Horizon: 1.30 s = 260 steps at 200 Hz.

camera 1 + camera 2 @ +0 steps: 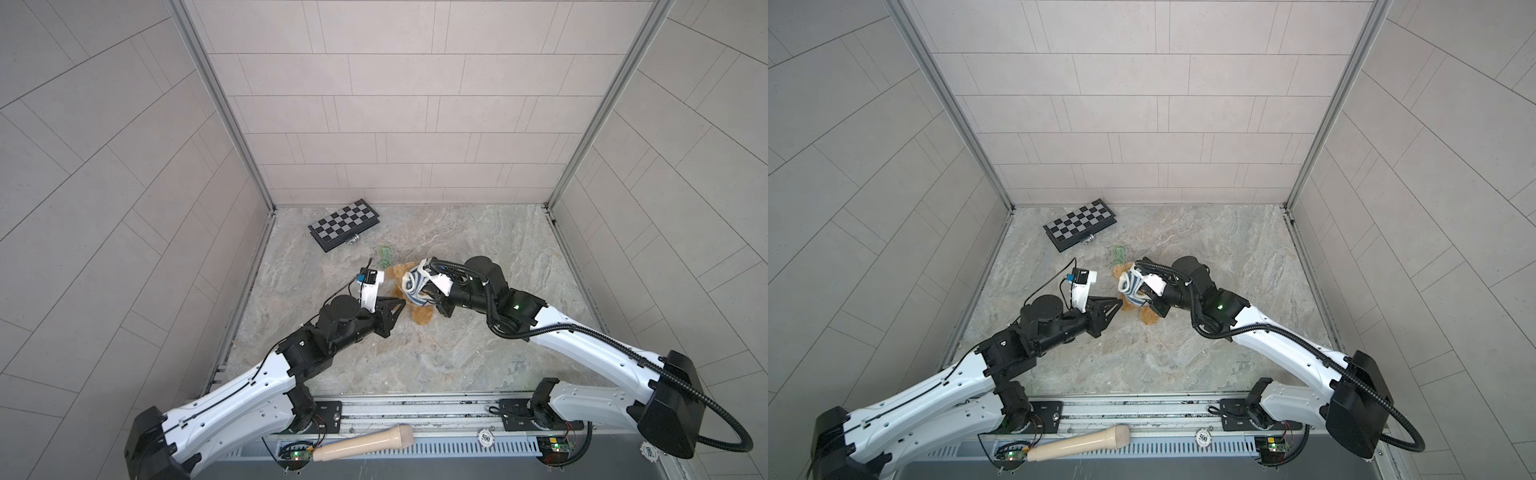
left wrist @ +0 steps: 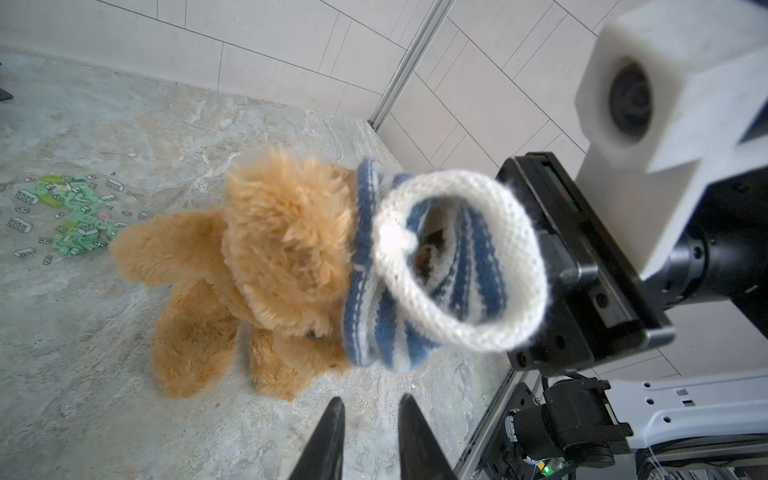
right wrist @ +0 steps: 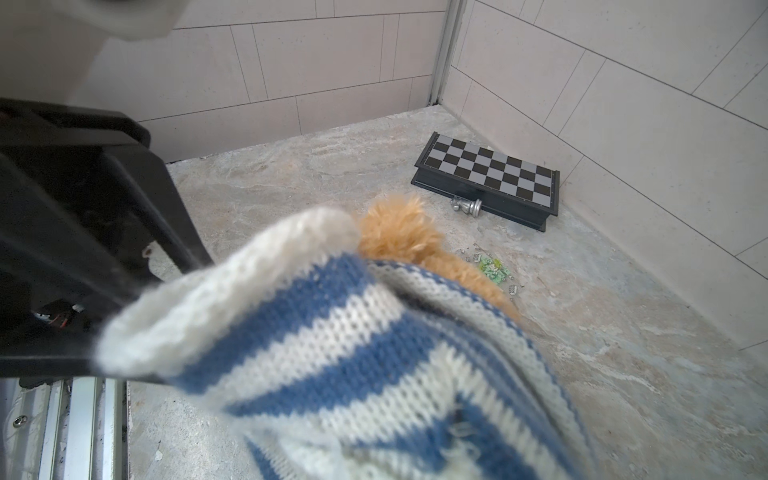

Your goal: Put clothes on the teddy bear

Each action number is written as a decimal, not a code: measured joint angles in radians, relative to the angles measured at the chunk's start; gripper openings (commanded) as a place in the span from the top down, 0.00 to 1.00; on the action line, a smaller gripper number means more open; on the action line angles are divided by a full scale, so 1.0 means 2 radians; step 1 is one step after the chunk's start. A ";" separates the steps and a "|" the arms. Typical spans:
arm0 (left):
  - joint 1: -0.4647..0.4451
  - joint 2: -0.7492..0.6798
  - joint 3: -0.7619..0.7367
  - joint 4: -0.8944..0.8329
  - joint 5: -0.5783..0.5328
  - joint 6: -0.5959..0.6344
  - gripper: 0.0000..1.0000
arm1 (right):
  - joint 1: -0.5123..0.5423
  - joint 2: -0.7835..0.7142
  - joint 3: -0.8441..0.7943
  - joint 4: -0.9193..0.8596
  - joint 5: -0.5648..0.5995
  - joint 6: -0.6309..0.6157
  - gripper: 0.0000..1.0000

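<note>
The teddy bear is fluffy and golden-brown and sits at the middle of the marble floor. A blue-and-white striped knit sweater hangs bunched against the bear, its white rim gaping. My right gripper is shut on the sweater; the knit hides its jaws in the right wrist view. My left gripper is open a little just left of the bear, with only bare floor between its fingers.
A folded chessboard lies at the back left, with a silver chess piece beside it. Small green bricks lie in a clear printed bag just behind the bear. A wooden handle and a poker chip rest on the front rail.
</note>
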 measured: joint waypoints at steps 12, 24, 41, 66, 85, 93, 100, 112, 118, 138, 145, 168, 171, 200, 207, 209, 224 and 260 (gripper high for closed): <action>0.000 0.005 0.003 0.006 -0.001 0.000 0.75 | 0.003 -0.002 -0.003 0.002 -0.002 -0.001 1.00; 0.000 0.007 0.006 0.009 -0.001 0.001 0.75 | 0.004 -0.004 -0.004 0.004 -0.003 -0.002 1.00; 0.000 0.010 0.010 0.014 -0.003 0.005 0.72 | 0.005 -0.004 -0.005 0.008 -0.004 -0.002 1.00; 0.000 0.014 0.024 0.011 -0.015 0.013 0.73 | 0.011 -0.004 -0.005 0.011 -0.006 -0.003 1.00; 0.000 0.018 0.035 0.010 -0.030 0.020 0.76 | 0.013 -0.004 -0.005 0.013 -0.007 -0.003 1.00; 0.000 0.020 0.039 0.009 -0.035 0.023 0.77 | 0.014 -0.004 -0.005 0.014 -0.007 -0.003 1.00; 0.000 0.021 0.043 0.007 -0.040 0.027 0.77 | 0.014 -0.004 -0.005 0.014 -0.008 -0.003 1.00; 0.000 0.024 0.047 0.005 -0.047 0.032 0.79 | 0.015 -0.004 -0.005 0.014 -0.008 -0.003 1.00; 0.000 0.026 0.049 0.003 -0.050 0.034 0.80 | 0.016 -0.004 -0.005 0.014 -0.007 -0.003 1.00; 0.000 0.034 0.058 -0.004 -0.057 0.043 0.80 | 0.018 -0.004 -0.005 0.013 -0.007 -0.003 1.00; 0.000 0.037 0.060 -0.006 -0.059 0.045 0.80 | 0.019 -0.004 -0.005 0.013 -0.007 -0.004 1.00; 0.000 0.048 0.068 -0.014 -0.062 0.053 0.79 | 0.020 -0.004 -0.005 0.013 -0.007 -0.004 1.00; 0.000 0.049 0.069 -0.014 -0.062 0.054 0.79 | 0.020 -0.004 -0.005 0.013 -0.007 -0.004 1.00; -0.002 0.060 0.076 -0.020 -0.063 0.061 0.87 | 0.021 -0.004 -0.005 0.013 -0.005 -0.004 1.00; -0.002 0.061 0.076 -0.020 -0.064 0.062 0.89 | 0.021 -0.004 -0.005 0.013 -0.005 -0.004 1.00; -0.002 0.062 0.076 -0.021 -0.064 0.064 0.90 | 0.021 -0.004 -0.005 0.013 -0.005 -0.004 1.00; -0.004 0.061 0.076 -0.023 -0.068 0.068 0.93 | 0.022 -0.004 -0.005 0.013 -0.003 -0.004 1.00; -0.004 0.050 0.082 -0.045 -0.083 0.069 1.00 | 0.025 -0.004 -0.005 0.013 0.003 -0.004 1.00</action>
